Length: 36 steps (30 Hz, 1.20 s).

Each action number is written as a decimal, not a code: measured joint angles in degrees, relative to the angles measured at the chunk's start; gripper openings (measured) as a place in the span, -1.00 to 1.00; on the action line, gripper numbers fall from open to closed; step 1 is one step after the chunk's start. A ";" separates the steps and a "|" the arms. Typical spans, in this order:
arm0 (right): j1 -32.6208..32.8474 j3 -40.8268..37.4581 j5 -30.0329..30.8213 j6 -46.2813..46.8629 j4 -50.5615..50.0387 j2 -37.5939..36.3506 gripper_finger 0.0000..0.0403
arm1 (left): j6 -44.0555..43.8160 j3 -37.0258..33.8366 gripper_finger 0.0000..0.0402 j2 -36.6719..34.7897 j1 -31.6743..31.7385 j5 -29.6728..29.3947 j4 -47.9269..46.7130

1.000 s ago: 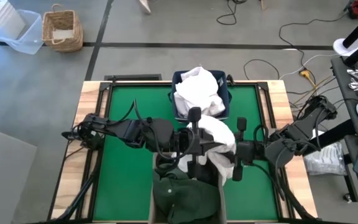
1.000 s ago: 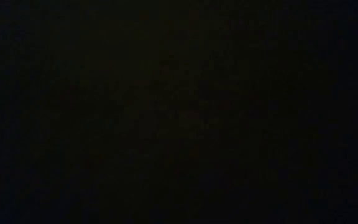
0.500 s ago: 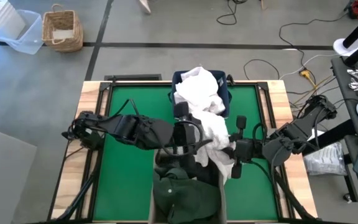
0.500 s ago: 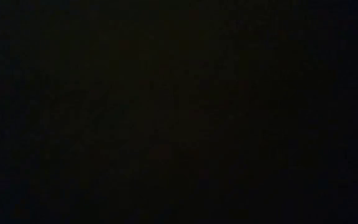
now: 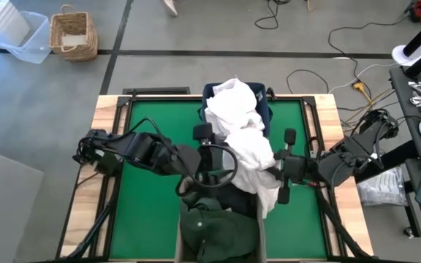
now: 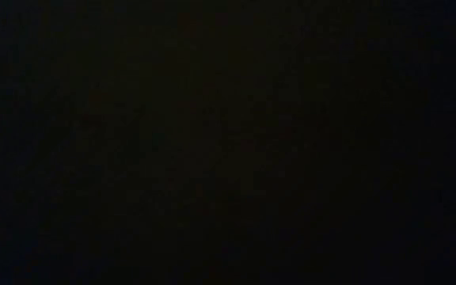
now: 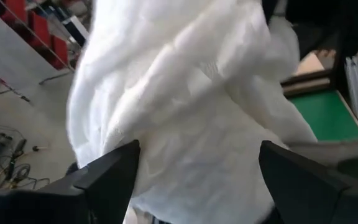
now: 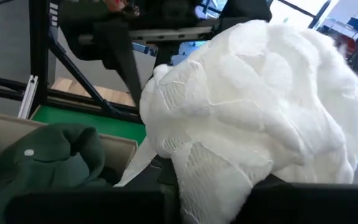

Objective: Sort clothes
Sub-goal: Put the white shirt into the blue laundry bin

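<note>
Your left gripper [image 5: 212, 155] sits mid-bench, just beside the white garment [image 5: 251, 150], jaws spread wide; in its wrist view the two fingers [image 7: 107, 177] stand apart with the cloth [image 7: 185, 106] filling the gap, but they do not pinch it. Your right gripper [image 5: 275, 172] comes in from the other side with its jaws clamped on the same white garment [image 8: 260, 118], which hangs bunched over them.

More white cloth [image 5: 232, 102] is heaped in the navy bin [image 5: 267, 117] at the far middle of the green bench [image 5: 152, 120] and is separate from the piece you hold. A dark green garment [image 5: 214, 226] lies in the beige bin [image 5: 179, 237] at the near edge, with dark cloth [image 5: 234, 199] beside it. The low view is black and gives nothing.
</note>
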 joint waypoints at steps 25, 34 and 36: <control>-1.60 4.32 -0.05 -2.34 0.32 -0.33 -0.80 | -3.49 -0.02 0.60 -3.76 -5.76 -8.99 -1.93; -1.79 7.17 -0.03 -4.86 0.50 0.16 -0.80 | -8.91 -0.02 0.71 -4.64 -8.85 -22.26 -11.95; -1.82 8.99 0.01 -6.32 0.50 0.45 -0.80 | -11.45 -0.02 0.71 -4.66 -9.74 -22.60 -14.91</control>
